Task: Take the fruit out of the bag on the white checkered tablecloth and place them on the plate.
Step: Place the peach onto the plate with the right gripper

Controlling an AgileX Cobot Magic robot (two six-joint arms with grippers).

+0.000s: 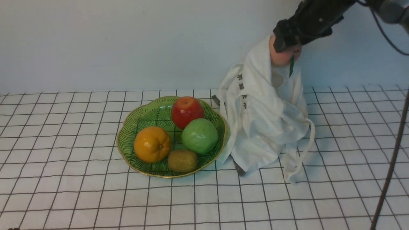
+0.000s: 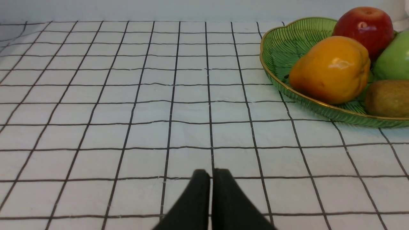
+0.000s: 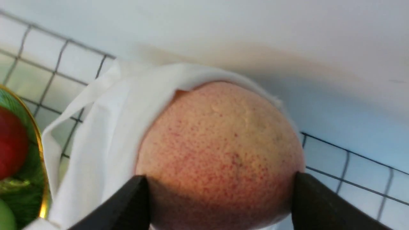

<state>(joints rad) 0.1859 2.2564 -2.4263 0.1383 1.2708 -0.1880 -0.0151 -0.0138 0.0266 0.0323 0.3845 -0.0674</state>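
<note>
My right gripper (image 1: 285, 50) is shut on the pale pink-and-yellow peach (image 1: 281, 58) and holds it high at the back right. The white cloth bag (image 1: 266, 118) clings to the peach and hangs down from it onto the checkered tablecloth (image 1: 64, 179). In the right wrist view the peach (image 3: 220, 153) fills the space between my two fingers, with bag cloth (image 3: 105, 127) draped over one side. The green leaf plate (image 1: 145, 116) lies left of the bag. My left gripper (image 2: 211, 174) is shut and empty, high over the cloth, left of the plate (image 2: 287, 41).
On the plate lie a red apple (image 1: 187, 111), a green apple (image 1: 200, 135), an orange (image 1: 152, 144) and a kiwi (image 1: 182, 160). A white wall stands close behind the bag. A dark cable (image 1: 391, 166) runs down at the far right.
</note>
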